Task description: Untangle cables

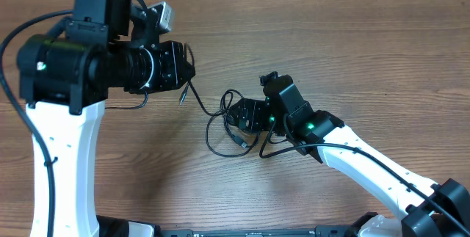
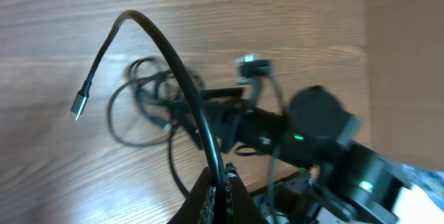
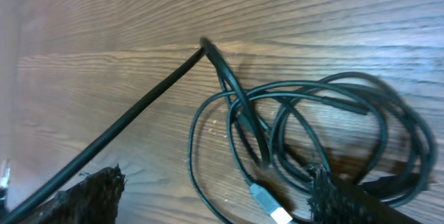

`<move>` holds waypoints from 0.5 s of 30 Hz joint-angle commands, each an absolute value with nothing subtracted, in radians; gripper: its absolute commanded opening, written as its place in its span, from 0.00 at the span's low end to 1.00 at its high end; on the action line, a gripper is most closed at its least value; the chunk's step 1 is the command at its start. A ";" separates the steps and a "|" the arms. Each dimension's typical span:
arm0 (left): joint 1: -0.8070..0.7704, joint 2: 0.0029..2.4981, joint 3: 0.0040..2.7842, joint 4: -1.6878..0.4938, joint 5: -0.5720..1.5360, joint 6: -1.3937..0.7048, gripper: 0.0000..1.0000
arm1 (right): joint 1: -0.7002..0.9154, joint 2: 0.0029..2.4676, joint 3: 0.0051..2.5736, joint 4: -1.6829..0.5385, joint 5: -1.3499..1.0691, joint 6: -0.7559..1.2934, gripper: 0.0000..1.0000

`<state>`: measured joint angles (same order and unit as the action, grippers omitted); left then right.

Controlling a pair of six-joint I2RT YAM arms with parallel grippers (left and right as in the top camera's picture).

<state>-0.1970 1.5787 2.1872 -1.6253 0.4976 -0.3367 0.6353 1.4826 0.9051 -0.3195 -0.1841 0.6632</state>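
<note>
Thin black cables (image 1: 220,123) lie in a loose tangle of loops on the wooden table, left of centre. My left gripper (image 1: 183,72) is shut on one cable (image 2: 182,78), which arcs up from the jaws (image 2: 220,186) to a free silver-tipped plug (image 2: 78,105). My right gripper (image 1: 246,114) is open and sits over the tangle's right side. In the right wrist view the loops (image 3: 312,127) and a silver plug (image 3: 272,207) lie between its spread fingers (image 3: 215,196). One strand (image 3: 125,123) runs taut away to the lower left.
The wooden table (image 1: 352,53) stretches to the right and behind. The left arm's white column (image 1: 70,171) stands at the left. The right arm's white link (image 1: 382,174) crosses the lower right. A cardboard-coloured edge (image 2: 406,64) shows in the left wrist view.
</note>
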 commanded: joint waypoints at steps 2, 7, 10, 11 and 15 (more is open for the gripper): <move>-0.202 1.575 2.264 -1.615 0.565 -0.360 0.04 | 0.634 1.466 0.899 -0.287 -0.305 0.622 0.82; -0.199 1.575 2.274 -1.601 0.572 -0.514 0.04 | 0.634 1.466 0.899 -0.228 -0.457 0.567 0.82; -0.209 1.575 2.274 -1.612 0.576 -0.529 0.04 | 0.634 1.466 0.899 -0.212 -0.458 0.556 0.83; -0.212 1.575 2.274 -1.617 0.574 -0.528 0.04 | 0.634 1.466 0.899 -0.204 -0.458 0.538 0.83; -0.218 1.577 2.273 -1.647 0.539 -0.536 0.04 | 0.634 1.466 0.899 -0.149 -0.458 0.476 0.88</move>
